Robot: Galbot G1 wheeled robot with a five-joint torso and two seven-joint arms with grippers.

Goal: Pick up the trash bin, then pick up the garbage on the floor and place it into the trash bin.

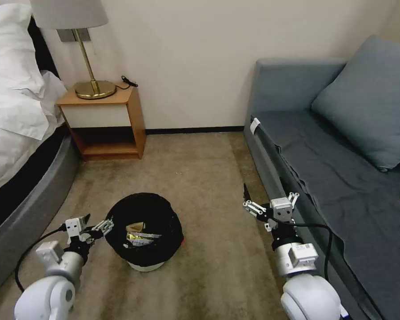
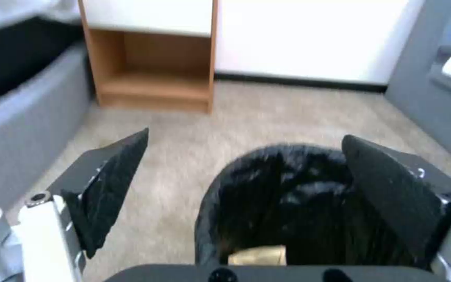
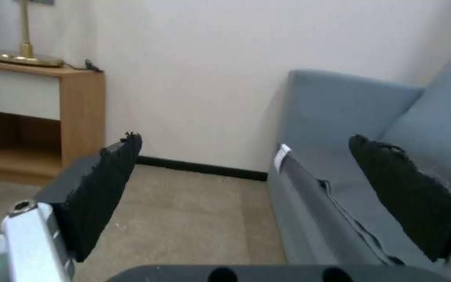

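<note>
The trash bin (image 1: 158, 213) stands upright on the carpet, lined with a crinkly black bag, its white base showing below. Garbage (image 1: 138, 235) lies inside it: gold, brown and whitish wrappers; a gold piece (image 2: 257, 254) shows in the left wrist view. My left gripper (image 1: 95, 223) is open at the bin's left rim; from the wrist, one finger (image 2: 387, 188) is over the bin (image 2: 288, 196) and the other (image 2: 113, 184) is outside it. My right gripper (image 1: 269, 200) hangs open and empty beside the sofa's front edge.
A grey sofa (image 1: 342, 146) with a cushion runs along the right. A wooden nightstand (image 1: 106, 120) with a brass lamp stands at the back left, beside the bed (image 1: 18, 115). Bare carpet (image 1: 200, 173) lies between the bin and the wall.
</note>
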